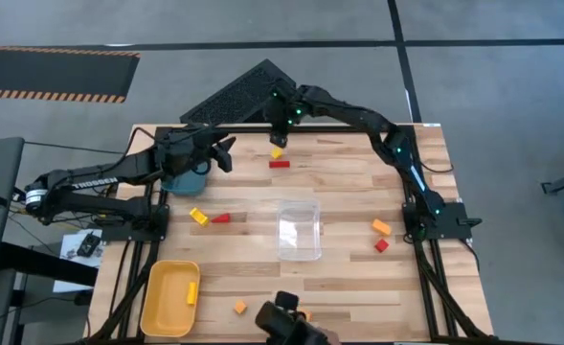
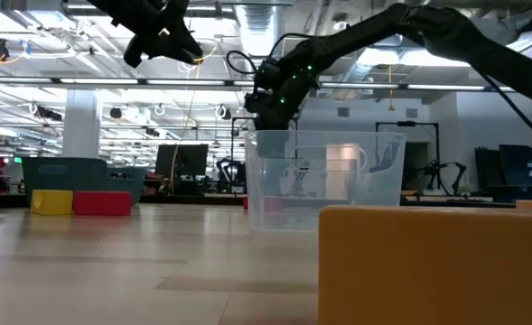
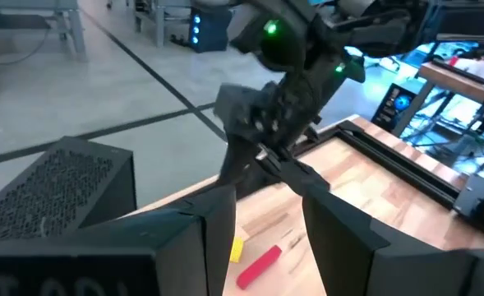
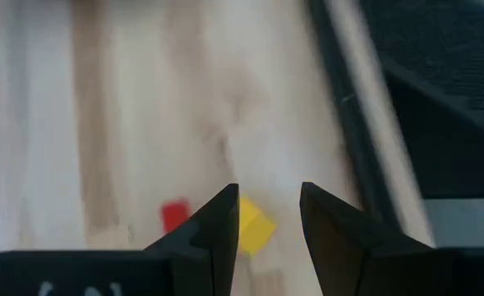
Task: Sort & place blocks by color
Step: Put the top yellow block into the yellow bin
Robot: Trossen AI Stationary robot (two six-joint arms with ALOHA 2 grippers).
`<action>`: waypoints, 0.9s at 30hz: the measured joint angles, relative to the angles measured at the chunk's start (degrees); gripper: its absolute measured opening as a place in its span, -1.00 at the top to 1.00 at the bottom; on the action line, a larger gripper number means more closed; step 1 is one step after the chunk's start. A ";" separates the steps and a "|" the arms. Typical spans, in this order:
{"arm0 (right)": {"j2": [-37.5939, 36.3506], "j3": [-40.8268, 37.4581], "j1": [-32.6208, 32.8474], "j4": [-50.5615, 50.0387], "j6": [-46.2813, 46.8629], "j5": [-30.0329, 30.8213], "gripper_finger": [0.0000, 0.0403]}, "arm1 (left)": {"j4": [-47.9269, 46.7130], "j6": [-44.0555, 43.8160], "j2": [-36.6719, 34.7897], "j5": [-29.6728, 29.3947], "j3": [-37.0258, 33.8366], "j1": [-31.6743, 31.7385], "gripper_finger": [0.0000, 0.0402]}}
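Small blocks lie flat on the wooden table. A yellow block [image 1: 277, 151] and a red block [image 1: 280, 164] lie at the far middle. My right gripper [image 4: 268, 193] hangs open just above them, tilted down, and the yellow block [image 4: 254, 228] shows between its fingers, untouched. My left gripper [image 3: 266, 205] is open and holds nothing. It is raised over the far left of the table [image 1: 222, 153], facing the right arm. More blocks: yellow [image 1: 198, 216], red [image 1: 221, 218], orange [image 1: 381, 226], red [image 1: 381, 245], orange [image 1: 239, 308].
A clear plastic box [image 1: 299, 230] stands at the table's middle. A yellow tray [image 1: 167, 311] at the near left holds an orange block [image 1: 192, 292]. A blue container [image 1: 186, 179] sits under the left arm. A dark camera [image 1: 286, 321] stands at the near edge.
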 joint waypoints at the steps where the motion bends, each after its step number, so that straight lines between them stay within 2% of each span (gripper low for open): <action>1: -0.06 0.02 0.15 -0.04 1.67 0.78 0.23 | 0.00 -0.02 0.00 -0.12 0.00 0.13 0.34; 7: -0.04 0.02 3.77 -1.36 14.05 11.70 0.15 | -0.07 0.64 0.00 -1.02 0.00 1.07 0.34; 9: -0.01 -0.01 4.92 -3.65 18.32 13.09 0.09 | -0.11 0.76 0.00 -0.88 0.00 1.39 0.34; 14: -0.01 -0.01 5.80 -6.33 25.88 10.71 -0.12 | -0.13 0.86 0.00 -0.55 0.00 2.14 0.34; 18: 1.14 -1.01 5.02 -4.91 30.22 8.12 -0.26 | -0.11 2.34 0.00 2.56 0.00 3.67 0.34; 23: 5.61 -1.10 4.01 -6.96 35.76 5.99 -0.29 | -0.10 2.37 0.00 6.19 0.00 5.69 0.34; 27: 7.62 -0.56 4.85 -8.38 36.90 7.27 -0.29 | -0.18 2.03 0.00 7.85 0.00 6.02 0.34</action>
